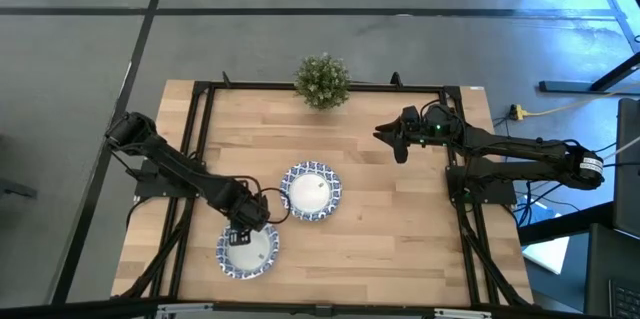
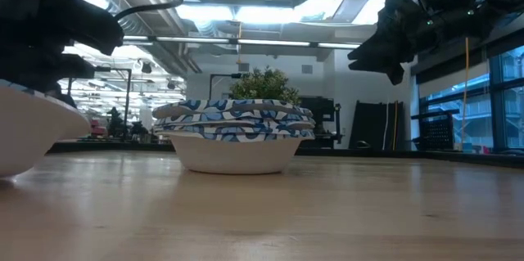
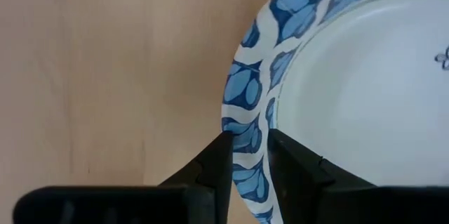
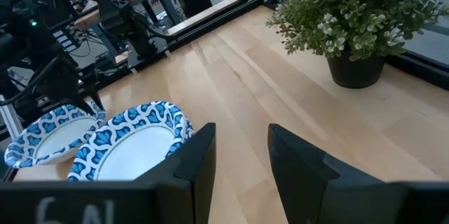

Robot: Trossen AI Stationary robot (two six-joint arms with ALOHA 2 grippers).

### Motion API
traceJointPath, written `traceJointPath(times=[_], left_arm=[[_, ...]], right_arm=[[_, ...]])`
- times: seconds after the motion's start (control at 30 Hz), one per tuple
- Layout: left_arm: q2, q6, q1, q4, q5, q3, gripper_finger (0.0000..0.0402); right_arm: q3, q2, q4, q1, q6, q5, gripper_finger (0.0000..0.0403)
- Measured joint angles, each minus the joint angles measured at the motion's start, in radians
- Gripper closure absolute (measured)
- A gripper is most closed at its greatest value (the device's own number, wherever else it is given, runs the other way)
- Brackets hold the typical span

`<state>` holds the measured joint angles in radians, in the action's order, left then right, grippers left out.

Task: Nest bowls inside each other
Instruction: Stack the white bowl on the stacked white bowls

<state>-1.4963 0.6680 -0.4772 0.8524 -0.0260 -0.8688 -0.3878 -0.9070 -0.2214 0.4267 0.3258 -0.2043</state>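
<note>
A single blue-and-white rimmed bowl (image 1: 250, 252) sits near the table's front left, with my left gripper (image 1: 240, 233) pointing down at its far rim and shut on it. A stack of several like bowls (image 1: 311, 191), nested in one another, stands on its base at the table's middle (image 2: 233, 134). My right gripper (image 1: 396, 141) hangs open in the air toward the far right, well clear of the bowls, with nothing between its fingers (image 4: 242, 157). My left gripper (image 3: 249, 140) pinches the single bowl's patterned rim (image 3: 245, 129) between its two fingers, one finger outside the bowl and one inside. The fingers come from above, pointing down, across the rim. In the low view the bowl's underside (image 2: 20, 142) seems to rest on the table.
A small green potted plant (image 1: 322, 81) stands at the table's far edge, middle. A black metal frame (image 1: 200, 109) runs along the table's sides. Bare wooden tabletop (image 1: 400, 239) lies to the right of the stack.
</note>
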Motion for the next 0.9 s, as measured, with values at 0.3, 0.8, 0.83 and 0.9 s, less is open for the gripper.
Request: traceJointPath(times=[0.3,0.8,0.83,0.9], left_arm=[[0.000,0.061,0.001,0.000,0.001,0.000,0.0317],[0.000,0.067,0.007,0.000,-0.036,0.000,0.0317],[0.000,0.074,0.013,0.000,-0.039,0.000,0.0317],[0.000,0.083,0.026,0.003,-0.043,0.000,0.0317]], right_arm=[[0.000,0.000,0.000,0.000,-0.017,0.000,0.0271],[0.000,0.000,0.000,0.000,-0.024,0.001,0.0271],[0.000,0.000,-0.002,0.000,-0.026,0.001,0.0271],[0.000,0.000,-0.011,0.000,-0.041,0.001,0.0271]])
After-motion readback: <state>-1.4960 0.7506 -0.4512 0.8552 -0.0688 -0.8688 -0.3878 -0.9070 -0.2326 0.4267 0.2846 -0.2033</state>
